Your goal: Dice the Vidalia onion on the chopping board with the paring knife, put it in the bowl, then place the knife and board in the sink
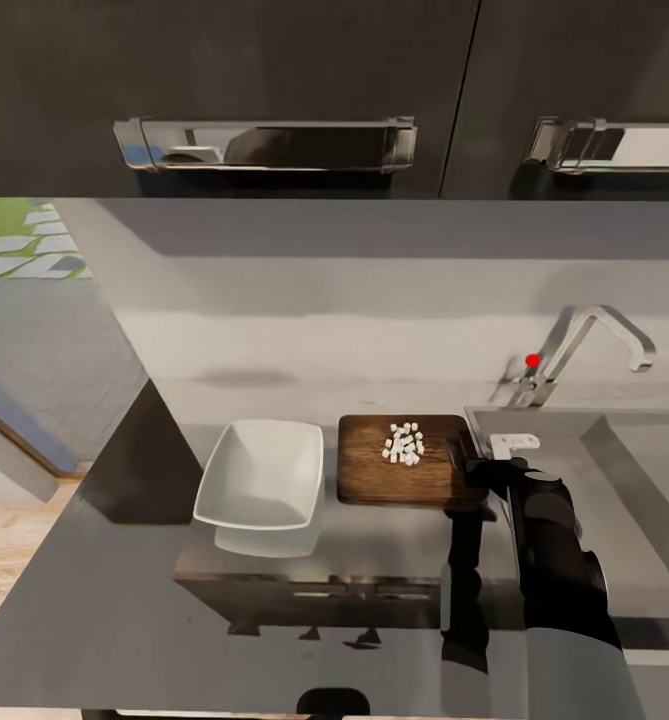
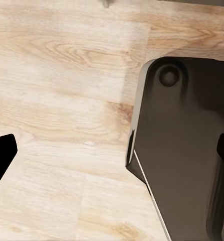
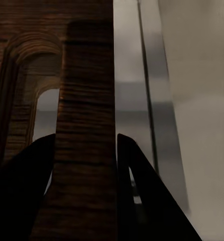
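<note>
The dark brown chopping board (image 1: 369, 475) lies on the grey countertop (image 1: 124, 600) with a small heap of white diced onion (image 1: 404, 443) near its middle. The white squarish bowl (image 1: 259, 480) stands just left of the board. My right gripper (image 1: 471, 468) is at the board's right edge. In the right wrist view its black fingers (image 3: 26, 175) press on both sides of the board's wooden edge (image 3: 87, 90). The steel sink (image 1: 639, 500) lies right of the board. The paring knife is in the sink. My left gripper (image 2: 112, 160) is open over the floor.
A chrome faucet (image 1: 594, 340) with a red knob (image 1: 532, 360) rises behind the sink. Dark upper cabinets with bar handles (image 1: 264, 145) hang overhead. The left wrist view looks down on light wooden floor (image 2: 57, 75) and my black base (image 2: 187, 150).
</note>
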Motion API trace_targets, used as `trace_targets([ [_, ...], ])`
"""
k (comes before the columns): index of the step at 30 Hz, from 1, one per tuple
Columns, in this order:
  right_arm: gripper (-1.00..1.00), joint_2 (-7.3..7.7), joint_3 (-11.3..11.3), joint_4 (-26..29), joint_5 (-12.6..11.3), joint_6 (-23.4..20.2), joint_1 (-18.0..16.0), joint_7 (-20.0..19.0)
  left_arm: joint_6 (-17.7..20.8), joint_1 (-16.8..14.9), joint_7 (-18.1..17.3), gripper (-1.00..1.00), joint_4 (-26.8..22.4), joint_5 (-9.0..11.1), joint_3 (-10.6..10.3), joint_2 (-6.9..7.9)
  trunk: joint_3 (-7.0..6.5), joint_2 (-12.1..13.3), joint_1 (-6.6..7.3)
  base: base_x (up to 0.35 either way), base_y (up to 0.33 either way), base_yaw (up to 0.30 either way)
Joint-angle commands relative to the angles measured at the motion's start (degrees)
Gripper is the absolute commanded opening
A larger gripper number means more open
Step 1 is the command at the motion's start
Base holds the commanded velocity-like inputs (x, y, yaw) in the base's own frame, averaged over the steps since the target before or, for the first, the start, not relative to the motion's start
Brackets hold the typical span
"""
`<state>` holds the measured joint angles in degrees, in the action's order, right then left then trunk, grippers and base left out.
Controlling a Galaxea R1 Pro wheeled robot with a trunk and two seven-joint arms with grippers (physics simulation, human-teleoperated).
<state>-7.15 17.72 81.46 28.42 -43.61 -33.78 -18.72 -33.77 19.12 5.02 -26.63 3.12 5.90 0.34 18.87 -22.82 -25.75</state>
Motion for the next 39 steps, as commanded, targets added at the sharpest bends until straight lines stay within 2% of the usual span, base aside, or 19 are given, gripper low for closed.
trace_targets([
  [1,-1.00,-0.06,0.12,0.06,0.50,-0.16,-0.06,-0.53,-0.07,0.03,0.07,1.00,-0.09,0.31,-0.12,0.02,0.00,-0.10,-0.04,0.000,0.000,0.000],
  [9,-1.00,-0.02,0.12,0.11,0.58,-0.17,-0.06,-0.51,-0.07,0.04,0.06,1.00,-0.01,0.31,-0.14,0.02,-0.74,-0.10,-0.04,-0.012,0.000,0.000],
  [20,-1.00,0.03,0.12,0.19,0.59,-0.25,-0.06,-0.51,-0.07,0.01,0.02,1.00,0.00,0.31,-0.18,0.02,-1.75,-0.10,-0.04,-0.265,0.000,0.000],
  [39,-1.00,0.00,0.12,0.19,0.59,-0.25,-0.05,-0.50,0.02,0.04,0.07,1.00,0.00,0.31,-0.18,0.02,-3.50,-0.10,-0.04,0.063,0.000,0.000],
])
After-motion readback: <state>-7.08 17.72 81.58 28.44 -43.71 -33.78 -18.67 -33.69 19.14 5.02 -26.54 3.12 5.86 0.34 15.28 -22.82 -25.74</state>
